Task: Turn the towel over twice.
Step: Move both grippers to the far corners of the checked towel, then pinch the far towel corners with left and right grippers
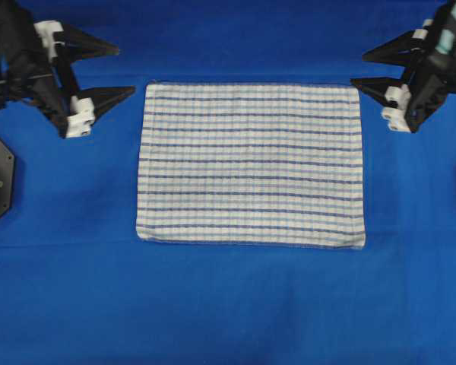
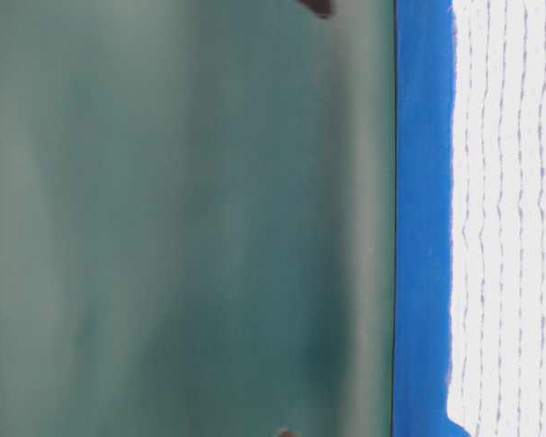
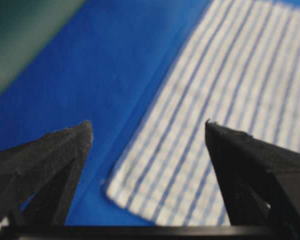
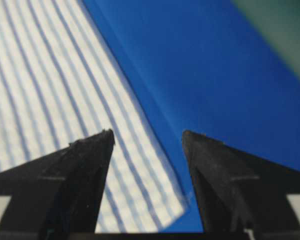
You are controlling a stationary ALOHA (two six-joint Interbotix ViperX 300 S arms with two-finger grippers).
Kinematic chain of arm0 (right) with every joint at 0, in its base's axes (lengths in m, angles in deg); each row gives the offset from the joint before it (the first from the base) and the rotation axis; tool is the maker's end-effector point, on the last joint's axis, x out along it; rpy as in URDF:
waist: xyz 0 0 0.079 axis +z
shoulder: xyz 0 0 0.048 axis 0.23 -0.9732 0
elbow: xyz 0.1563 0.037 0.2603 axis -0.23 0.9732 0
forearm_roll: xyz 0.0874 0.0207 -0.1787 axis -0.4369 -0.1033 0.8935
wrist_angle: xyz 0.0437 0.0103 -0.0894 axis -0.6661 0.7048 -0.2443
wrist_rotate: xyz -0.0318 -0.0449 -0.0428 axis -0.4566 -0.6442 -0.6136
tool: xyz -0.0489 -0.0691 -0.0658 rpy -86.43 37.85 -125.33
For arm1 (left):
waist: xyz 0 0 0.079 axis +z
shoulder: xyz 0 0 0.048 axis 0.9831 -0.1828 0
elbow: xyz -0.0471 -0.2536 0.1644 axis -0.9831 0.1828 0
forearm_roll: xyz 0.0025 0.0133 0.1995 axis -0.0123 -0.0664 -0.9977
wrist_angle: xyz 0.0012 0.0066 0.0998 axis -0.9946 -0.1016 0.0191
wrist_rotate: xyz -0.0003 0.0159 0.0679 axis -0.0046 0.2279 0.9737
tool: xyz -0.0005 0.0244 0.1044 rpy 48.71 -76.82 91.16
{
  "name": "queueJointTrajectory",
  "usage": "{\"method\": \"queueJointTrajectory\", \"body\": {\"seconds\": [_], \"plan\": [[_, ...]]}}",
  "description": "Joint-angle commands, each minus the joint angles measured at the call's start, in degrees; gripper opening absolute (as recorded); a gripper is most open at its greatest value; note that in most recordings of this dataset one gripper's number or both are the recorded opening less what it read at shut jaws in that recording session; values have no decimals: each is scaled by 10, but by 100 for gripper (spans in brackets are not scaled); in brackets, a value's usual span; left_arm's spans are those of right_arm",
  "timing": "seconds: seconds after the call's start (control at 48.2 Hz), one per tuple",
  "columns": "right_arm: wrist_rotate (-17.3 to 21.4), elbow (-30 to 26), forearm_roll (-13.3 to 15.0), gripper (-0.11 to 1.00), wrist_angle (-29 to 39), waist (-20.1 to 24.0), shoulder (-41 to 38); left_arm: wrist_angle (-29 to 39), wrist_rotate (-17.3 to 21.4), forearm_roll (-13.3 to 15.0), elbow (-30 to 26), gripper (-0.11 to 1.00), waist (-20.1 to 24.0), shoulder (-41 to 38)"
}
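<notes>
Towel [image 1: 249, 166] first: the striped cloth lies flat and spread on the blue table covering [image 1: 228, 304], between my two claws and touching neither. My left gripper [image 1: 118, 70] sits just off the towel's far left corner with its jaws spread wide and nothing in them; my right gripper [image 1: 361, 68] mirrors it beside the far right corner, also released and empty. From the left wrist camera, the towel's corner [image 3: 115, 192] lies ahead of the claw, between the two fingertips [image 3: 82, 131] and nearer the left-hand one. From the right wrist camera, the corner [image 4: 182, 202] sits low between the tips and looks slightly lifted off the covering. What worries me most is an uneven pickup: if one claw bites its corner and the other closes on air or on the covering alone, the towel would swing or bunch instead of turning over cleanly. I also judge that a pinch set too deep could catch the blue covering along with the hem and drag it, since both are soft and lie flush. A thin bite on the hem could slip out partway through the flip, leaving a fold. Both arms reach inward from the far corners, fingertips aimed toward the towel's far corners, claws angled down and seemingly above the cloth.
</notes>
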Motion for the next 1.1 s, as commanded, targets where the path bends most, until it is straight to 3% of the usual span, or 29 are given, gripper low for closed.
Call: {"method": "queueJointTrajectory", "body": {"seconds": [0.0,0.29,0.56,0.725,0.788,0.85,1.016,1.078], "plan": [[-2,-16,3,61,-6,-8,-38,-29,4,0,-6,87,11,-42],[-3,-33,8,61,-33,-19,-155,-105,35,1,-36,87,30,-216],[-4,-35,8,61,-69,-46,-231,-112,36,1,-74,86,54,-328],[-5,-36,8,59,-73,-49,-248,-103,36,2,-81,81,61,-352],[-7,-36,8,56,-74,-49,-247,-91,37,3,-82,74,63,-353],[-10,-36,8,48,-71,-49,-248,-75,37,2,-83,57,63,-353],[-14,-37,10,4,-71,-50,-247,-33,38,3,-86,12,64,-354],[-14,-38,10,4,-71,-49,-247,-27,38,3,-85,3,64,-353]]}}
